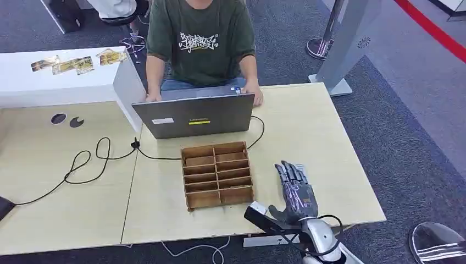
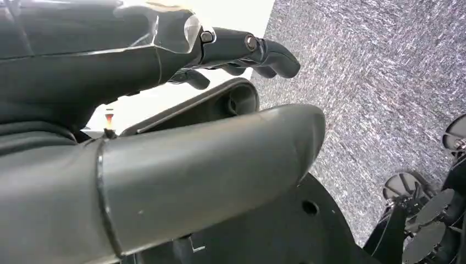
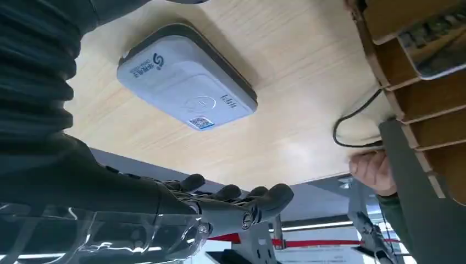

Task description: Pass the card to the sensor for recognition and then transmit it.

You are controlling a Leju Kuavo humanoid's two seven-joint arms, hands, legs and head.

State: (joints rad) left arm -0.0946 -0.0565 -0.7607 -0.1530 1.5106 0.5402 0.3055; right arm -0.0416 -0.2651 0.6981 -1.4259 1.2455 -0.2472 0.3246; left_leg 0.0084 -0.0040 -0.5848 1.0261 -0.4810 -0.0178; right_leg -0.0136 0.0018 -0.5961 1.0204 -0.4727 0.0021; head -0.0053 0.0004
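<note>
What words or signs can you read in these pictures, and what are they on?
Shirt: white graffiti-style print, too stylised to read.
Laptop: white sticker and yellow sticker, text too small.
Sensor: blue logo, small print and a code sticker, all too blurred.
Cards on the white box: printed pictures, no readable words.

- A light wooden desk (image 1: pixel 308 143) stands on grey speckled carpet (image 1: pixel 406 154).
- A white counter (image 1: pixel 66 82) adjoins the desk's far left corner.
- Beyond the desk's far right corner rises a slanted grey stand (image 1: pixel 349 44), beside a chrome post base (image 1: pixel 319 48).
- A red barrier belt (image 1: pixel 434 30) runs farther right.
</note>
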